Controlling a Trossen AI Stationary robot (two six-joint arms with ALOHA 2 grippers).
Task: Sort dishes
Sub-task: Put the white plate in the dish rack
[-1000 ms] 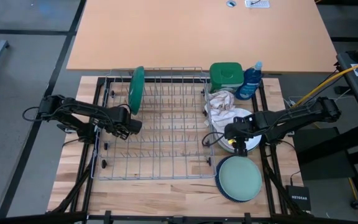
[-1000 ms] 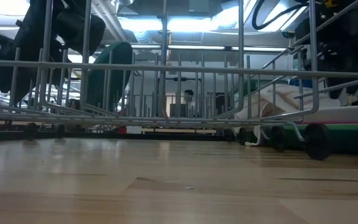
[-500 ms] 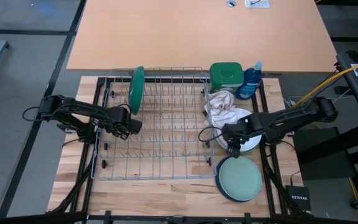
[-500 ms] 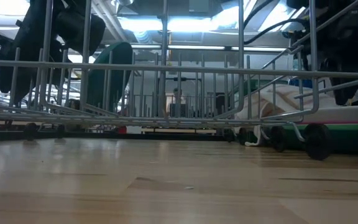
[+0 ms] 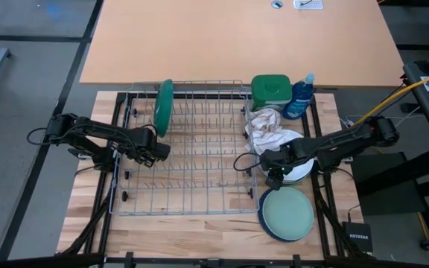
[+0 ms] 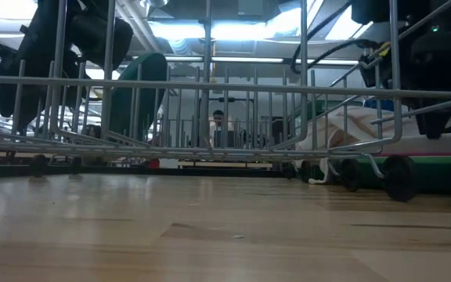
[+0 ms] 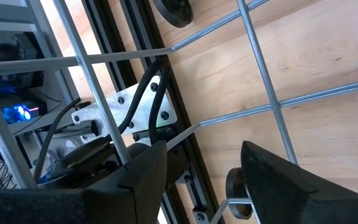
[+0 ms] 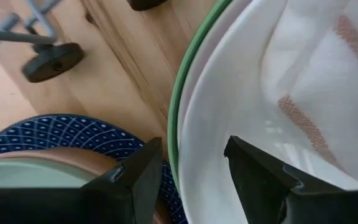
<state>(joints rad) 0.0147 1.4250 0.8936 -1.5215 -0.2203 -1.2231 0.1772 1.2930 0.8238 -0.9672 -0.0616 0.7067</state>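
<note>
A dark green plate (image 5: 164, 106) stands on edge in the far left corner of the wire rack (image 5: 185, 212). Right of the rack, a white plate (image 8: 229, 112) lies on a green-rimmed plate (image 8: 180, 93). Nearer the front edge, a pale teal plate (image 5: 289, 212) lies on a brown plate (image 8: 61, 155) and a navy one (image 8: 55, 127). My right gripper (image 5: 274, 177) hangs open, pointing down over the white plate's left rim (image 8: 191, 162). My left gripper (image 5: 161, 152) waits open over the rack's left side (image 7: 201, 162).
A beige-and-white cloth (image 5: 263, 126) lies partly on the white plate's far side. A green square-lidded tub (image 5: 272, 91) and a blue bottle (image 5: 300, 97) stand behind it. The rack fills the board's middle; a large tan tabletop (image 5: 237, 37) lies beyond.
My right gripper has moved toward the table's left and near edge and sunk a little, rolling about its own axis, and now stands over the white plate's left rim. Its fingers stay open. The plates and the cloth have not moved.
</note>
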